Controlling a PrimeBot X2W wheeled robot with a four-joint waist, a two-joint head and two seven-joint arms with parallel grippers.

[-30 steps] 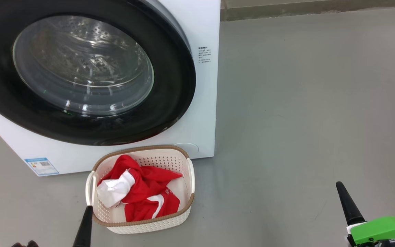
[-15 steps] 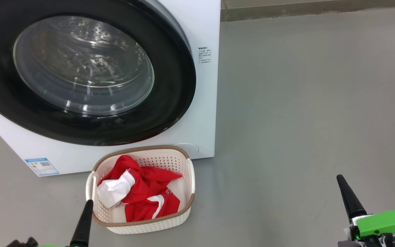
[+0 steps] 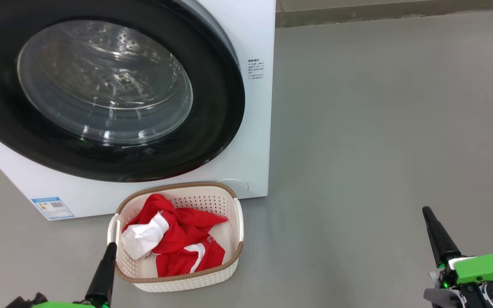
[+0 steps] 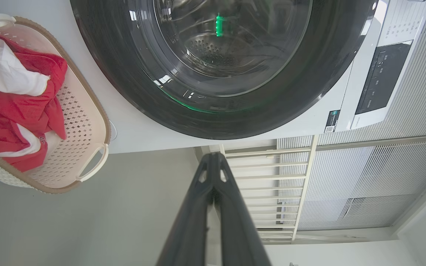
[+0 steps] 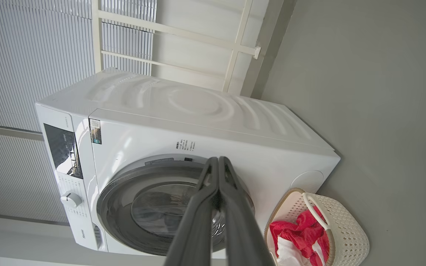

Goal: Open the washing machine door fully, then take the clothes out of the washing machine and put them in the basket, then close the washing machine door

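Red clothes (image 3: 182, 237) lie in the basket (image 3: 186, 284) below the closed washing machine door (image 3: 212, 128).
The left claw (image 3: 111, 247) and the right claw (image 3: 426, 212) are both pressed together, holding nothing.

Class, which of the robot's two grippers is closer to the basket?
The left gripper: its tip is beside the basket; the right gripper is far off.

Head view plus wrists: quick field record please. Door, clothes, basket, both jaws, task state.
door: washing machine door closed against the washing machine
inside: no clothing seen through the door
clothes: clothes red and white, heaped in the basket
basket: on the floor, in front of the machine, below the door
left gripper: jaws shut, empty, by the basket's near left corner
right gripper: jaws shut, empty, far right of the basket
task state: looks complete
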